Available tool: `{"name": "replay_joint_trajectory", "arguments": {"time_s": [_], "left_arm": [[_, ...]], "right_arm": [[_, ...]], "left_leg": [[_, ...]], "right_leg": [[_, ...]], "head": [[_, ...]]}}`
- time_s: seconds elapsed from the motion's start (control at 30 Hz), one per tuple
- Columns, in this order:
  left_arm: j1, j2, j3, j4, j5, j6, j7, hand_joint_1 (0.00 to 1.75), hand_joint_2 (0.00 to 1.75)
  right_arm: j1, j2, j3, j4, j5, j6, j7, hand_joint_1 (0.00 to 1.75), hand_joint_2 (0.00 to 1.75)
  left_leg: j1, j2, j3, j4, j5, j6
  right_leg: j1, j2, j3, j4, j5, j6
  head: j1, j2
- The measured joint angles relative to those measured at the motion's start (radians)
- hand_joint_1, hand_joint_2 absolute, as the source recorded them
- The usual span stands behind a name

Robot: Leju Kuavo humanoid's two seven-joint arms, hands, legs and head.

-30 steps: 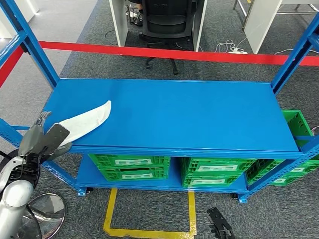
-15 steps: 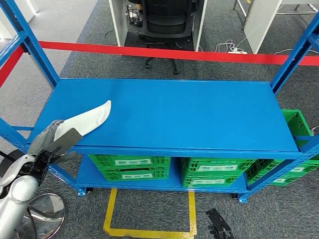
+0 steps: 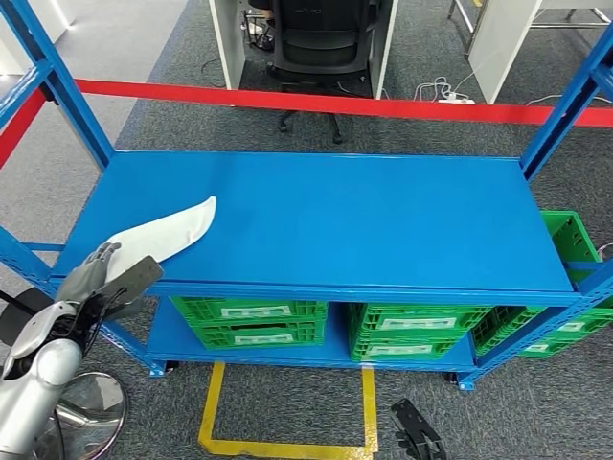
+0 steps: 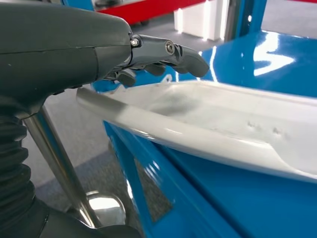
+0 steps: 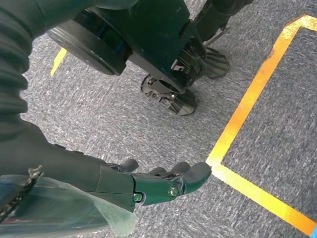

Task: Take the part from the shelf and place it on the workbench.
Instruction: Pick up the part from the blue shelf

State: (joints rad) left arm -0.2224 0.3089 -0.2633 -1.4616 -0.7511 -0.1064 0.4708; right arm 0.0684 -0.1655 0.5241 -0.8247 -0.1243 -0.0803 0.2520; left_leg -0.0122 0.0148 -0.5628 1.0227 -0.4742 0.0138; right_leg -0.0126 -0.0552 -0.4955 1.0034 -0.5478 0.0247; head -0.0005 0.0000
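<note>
Part [image 3: 165, 234] on shelf [image 3: 340, 216] top, near end under left hand [image 3: 108, 278] fingers.

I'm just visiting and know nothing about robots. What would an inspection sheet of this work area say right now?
Surface: blue shelf top, bare apart from the part.
Job's things: white curved part lying at the shelf's left front, one end overhanging the edge.
Clutter: green crates on the lower shelf.
Hands: left hand at the part's overhanging end, grip unclear; right hand hanging over the carpet, holding nothing.
Cables: white cable on the floor behind.
Surroundings: red barrier tape, office chair, yellow floor marking.
</note>
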Motion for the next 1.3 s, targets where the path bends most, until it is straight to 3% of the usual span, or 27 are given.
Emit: {"name": "replay_joint_trajectory", "arguments": {"time_s": [0.13,0.17,0.27,0.3,0.87,0.93,1.0,1.07,1.1,1.2,1.3], "left_arm": [[-0.021,-0.003,-0.008,0.016,-0.042,0.01,0.006,0.17,1.75],[-0.027,-0.005,-0.01,0.019,-0.05,0.01,0.008,0.34,1.75],[-0.045,-0.011,-0.014,0.025,-0.073,0.005,0.017,1.5,1.75],[-0.049,-0.014,-0.015,0.026,-0.079,0.003,0.018,1.73,1.75],[-0.068,-0.037,-0.012,0.046,-0.1,-0.031,0.025,1.75,1.75],[-0.069,-0.039,-0.01,0.047,-0.097,-0.035,0.029,1.68,1.75],[-0.069,-0.039,-0.008,0.048,-0.093,-0.032,0.029,1.46,1.75],[-0.068,-0.039,-0.005,0.05,-0.089,-0.026,0.025,1.4,1.75],[-0.068,-0.039,-0.003,0.05,-0.088,-0.026,0.025,1.16,1.75],[-0.066,-0.039,0.001,0.051,-0.084,-0.033,0.033,0.06,1.75],[-0.053,-0.038,0.007,0.054,-0.075,-0.036,0.035,0.0,1.75]], "right_arm": [[-0.002,0.0,0.004,0.0,0.0,0.003,0.0,0.0,1.75],[-0.003,0.001,0.005,0.0,0.0,0.004,0.002,0.0,1.75],[-0.006,0.002,0.006,0.0,0.001,0.005,0.008,0.0,1.75],[-0.006,0.002,0.008,0.0,0.001,0.006,0.009,0.0,1.75],[-0.006,0.003,0.023,-0.001,0.01,0.01,0.018,0.0,1.75],[-0.006,0.003,0.024,-0.004,0.011,0.01,0.024,0.0,1.75],[-0.005,0.003,0.025,-0.005,0.013,0.01,0.025,0.0,1.75],[-0.005,0.003,0.026,-0.006,0.014,0.011,0.023,0.0,1.75],[-0.005,0.003,0.026,-0.008,0.015,0.011,0.024,0.0,1.75],[-0.005,0.003,0.027,-0.017,0.017,0.012,0.033,0.0,1.75],[-0.002,0.003,0.027,-0.019,0.018,0.014,0.031,0.0,1.75]], "left_leg": [[0.0,0.0,0.0,0.0,0.0,0.0],[0.0,0.0,0.0,0.0,0.0,0.0],[0.0,0.0,0.0,0.0,0.0,0.0],[0.0,0.0,0.0,0.0,0.0,0.0],[0.0,0.0,0.0,0.0,0.0,0.0],[0.0,0.0,0.0,0.0,0.0,0.0],[0.0,0.0,0.0,0.0,0.0,0.0],[0.0,0.0,0.0,0.0,0.0,0.0],[0.0,0.0,0.0,0.0,0.0,0.0],[0.0,0.0,0.001,0.0,0.0,0.0],[0.0,0.0,0.0,0.0,0.001,0.0]], "right_leg": [[0.0,0.0,0.0,0.0,0.0,0.0],[0.0,0.0,0.0,0.0,0.0,0.0],[0.0,0.0,0.0,0.0,0.001,0.0],[0.0,0.0,0.0,0.0,0.001,0.0],[0.0,0.001,0.001,0.0,0.001,0.0],[0.0,0.001,0.001,0.0,0.001,0.0],[0.0,0.001,0.001,0.0,0.001,0.0],[0.0,0.001,0.001,0.0,0.001,0.0],[0.0,0.001,0.001,0.0,0.001,0.0],[0.0,0.001,0.001,0.0,0.001,0.0],[0.0,0.001,0.001,0.0,0.001,0.0]], "head": [[0.0,0.0],[0.0,0.0],[0.0,0.0],[0.0,0.0],[0.0,0.0],[0.0,0.0],[0.0,0.0],[0.0,0.0],[0.0,0.0],[0.0,0.0],[0.0,0.0]]}}
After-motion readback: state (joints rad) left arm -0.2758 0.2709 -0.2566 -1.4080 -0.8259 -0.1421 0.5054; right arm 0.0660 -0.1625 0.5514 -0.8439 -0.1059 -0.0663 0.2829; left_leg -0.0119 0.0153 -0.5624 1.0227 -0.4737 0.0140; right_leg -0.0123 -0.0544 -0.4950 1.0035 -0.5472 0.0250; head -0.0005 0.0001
